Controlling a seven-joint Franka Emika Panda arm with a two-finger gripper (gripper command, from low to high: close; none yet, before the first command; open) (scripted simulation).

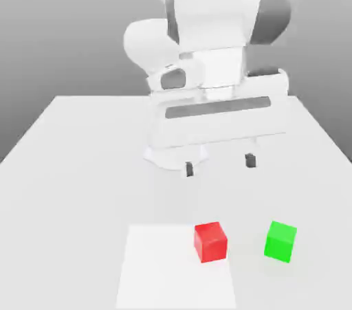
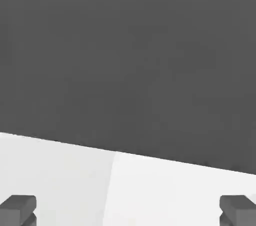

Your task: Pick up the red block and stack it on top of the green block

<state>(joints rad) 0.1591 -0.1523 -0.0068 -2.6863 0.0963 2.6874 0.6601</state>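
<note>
Exterior view: one Franka Emika Panda arm (image 1: 213, 13), white with dark grey trim, is reaching down from above the far part of the bench (image 1: 75, 192). Its two-finger gripper (image 1: 220, 165) is hanging above the bench, fingers pointing down, with the hand body leaning slightly: the end toward the exterior view's left is sitting lower than the other. The fingers are standing wide apart, with nothing showing between them.

Red block, count one: the bright-red cube (image 1: 210, 242) is resting at the edge of the white square (image 1: 172, 271), on the side toward the exterior view's right, nearer the camera than the gripper.

Green block, count one: the bright-green cube (image 1: 280, 241) is resting on the bench, off the square, to the exterior view's right of the red one. The two cubes are standing apart, neither touching the other.

White square, count one: it is lying flat on the bench.

Hand view: two dark grey fingers (image 2: 18, 211) are showing, widely parted, along with a broad dark area of unclear identity and pale surfaces.
</note>
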